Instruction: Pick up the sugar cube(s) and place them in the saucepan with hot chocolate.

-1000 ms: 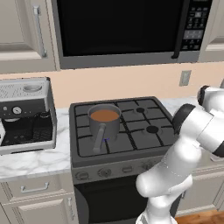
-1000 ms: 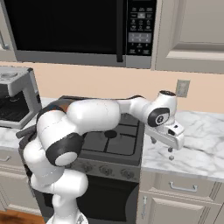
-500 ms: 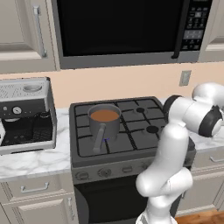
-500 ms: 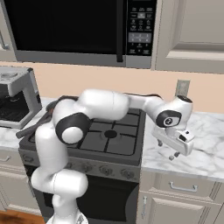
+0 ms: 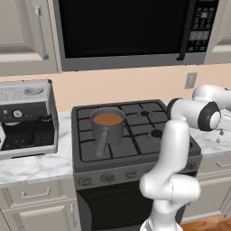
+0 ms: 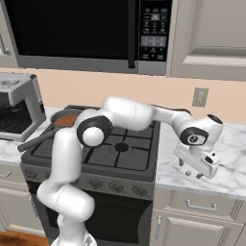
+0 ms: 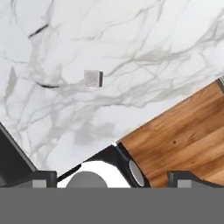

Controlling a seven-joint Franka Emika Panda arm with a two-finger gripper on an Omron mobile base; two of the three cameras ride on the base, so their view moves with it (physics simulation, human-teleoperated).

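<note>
We are hovering the gripper point(image 6: 192, 173) over the marble counter point(image 7: 144, 48), its jaws standing wide and holding nothing. The sugar cube point(image 7: 92, 78) is lying left of centre in the hand view — we should be centring over it before descending. The saucepan with hot chocolate point(image 5: 108, 126) is waiting on the stove point(image 5: 135, 135), left of centre in the left base view.

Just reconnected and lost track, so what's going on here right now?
The arm has swung right of the stove, and its gripper hangs over the marble counter with nothing between the jaws, which stand apart. In the hand view a single sugar cube lies on the marble, not yet touched. The saucepan of hot chocolate sits on the stove's front left burner, handle pointing toward the front. No sugar has gone in that I can see.
</note>
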